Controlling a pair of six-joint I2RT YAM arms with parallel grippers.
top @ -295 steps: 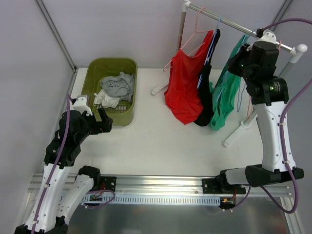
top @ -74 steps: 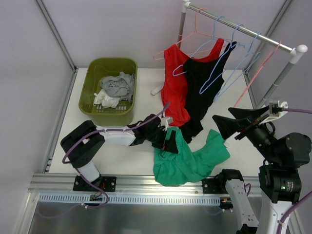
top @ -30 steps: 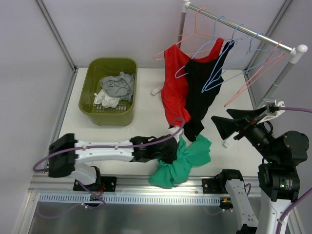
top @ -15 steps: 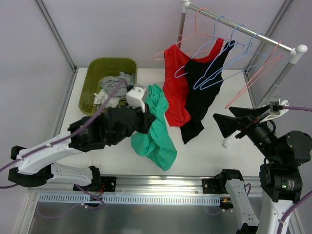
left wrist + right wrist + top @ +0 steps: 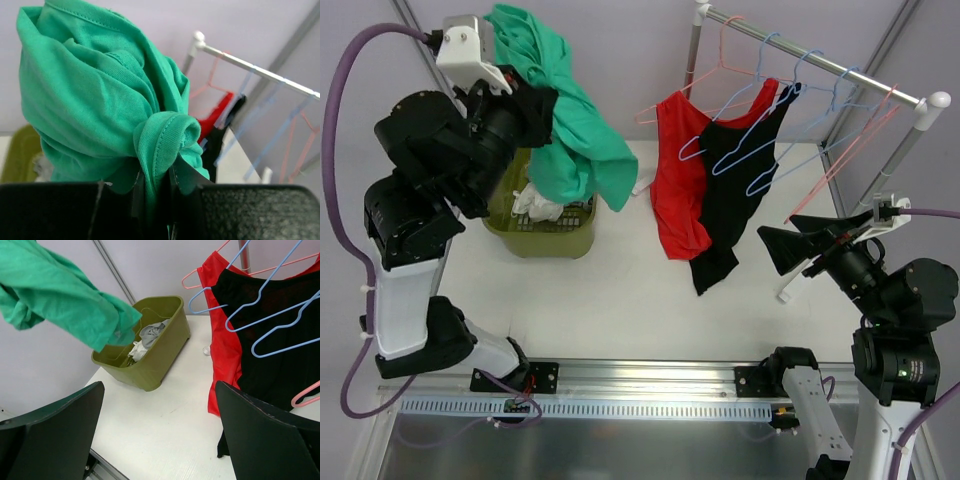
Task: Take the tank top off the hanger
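One green tank top (image 5: 570, 130) hangs bunched from the clenched left jaws, held high over the basket (image 5: 545, 238) and well apart from the rack (image 5: 694, 50). Red top (image 5: 672, 190) and black top (image 5: 730, 190) hang side by side on it. The right jaws stand spread wide, released, above the surface's (image 5: 620, 300) right side.

Green tank top (image 5: 575, 130); olive basket (image 5: 545, 238); red top (image 5: 675, 200), blk top (image 5: 735, 200).
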